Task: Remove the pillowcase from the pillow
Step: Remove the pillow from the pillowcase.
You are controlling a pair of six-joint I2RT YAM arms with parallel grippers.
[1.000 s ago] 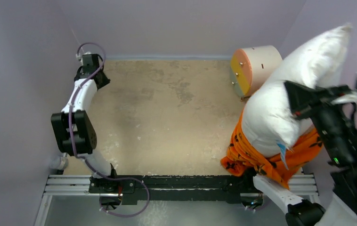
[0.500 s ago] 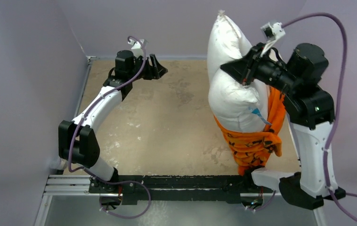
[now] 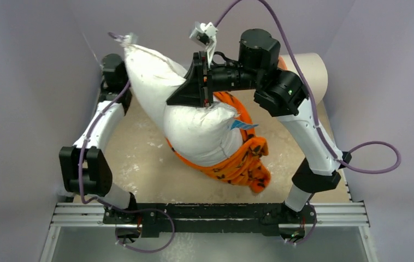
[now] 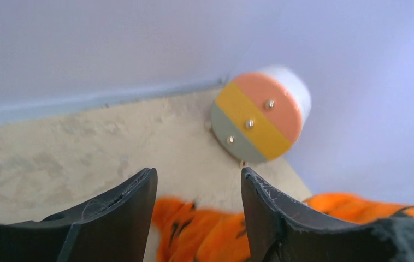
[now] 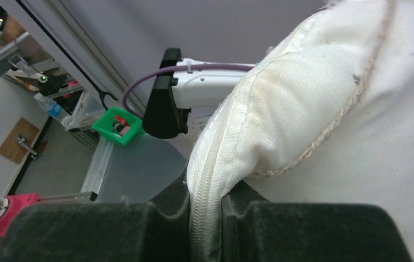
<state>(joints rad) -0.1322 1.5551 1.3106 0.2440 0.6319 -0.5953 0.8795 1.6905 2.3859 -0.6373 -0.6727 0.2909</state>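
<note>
Right claw (image 5: 205,203) pinched tight on pillow (image 3: 194,128) zipper seam, pillow aloft; pillowcase (image 3: 243,161) bunched round lower end. Left claw (image 4: 198,180) parted, empty.

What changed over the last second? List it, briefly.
The right end effector swung the pillow from the table's right edge leftward, across the middle. The left end effector stands open, empty. Unchanged: the right's clamp on the pillow's zipper seam, the pillowcase bunched around its lower end, the cylinder.
</note>
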